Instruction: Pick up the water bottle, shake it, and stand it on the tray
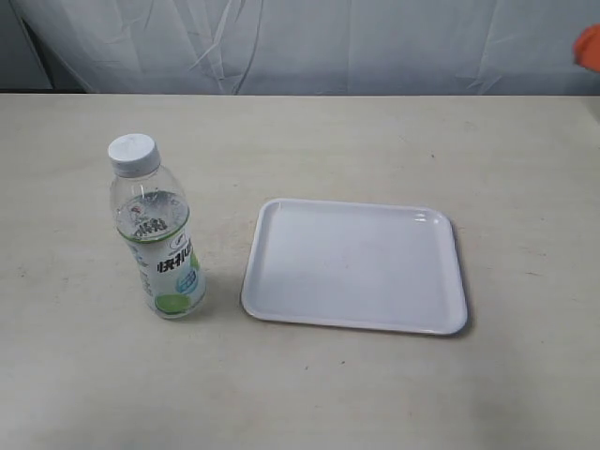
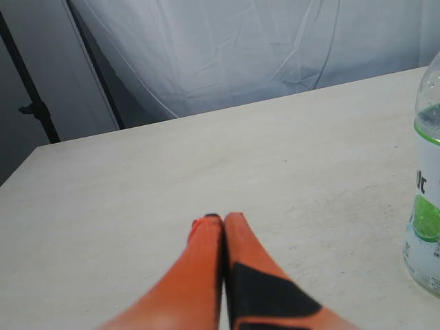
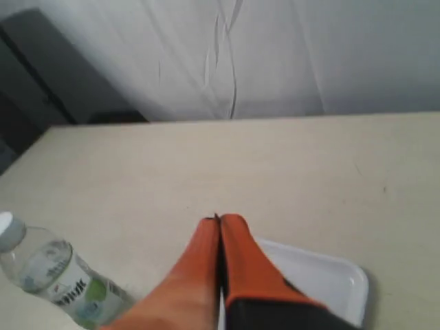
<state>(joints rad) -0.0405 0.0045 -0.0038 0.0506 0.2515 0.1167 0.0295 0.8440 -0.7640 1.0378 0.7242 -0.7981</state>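
Observation:
The water bottle (image 1: 161, 236) stands upright on the table, left of the tray (image 1: 356, 265), clear with a white cap and a white-and-green label. The white tray lies flat and bare beside it. In the left wrist view my left gripper (image 2: 223, 218) is shut and holds nothing, and the water bottle (image 2: 426, 179) stands apart from it at the frame's edge. My right gripper (image 3: 218, 220) is shut too, raised high away from the tray (image 3: 323, 278), with the water bottle (image 3: 55, 278) off to one side. In the exterior view only an orange bit of the right arm (image 1: 589, 47) shows.
The beige table (image 1: 375, 141) runs back to a white cloth backdrop (image 1: 300, 42). A dark stand (image 2: 31, 103) shows beyond the table's far edge in the left wrist view.

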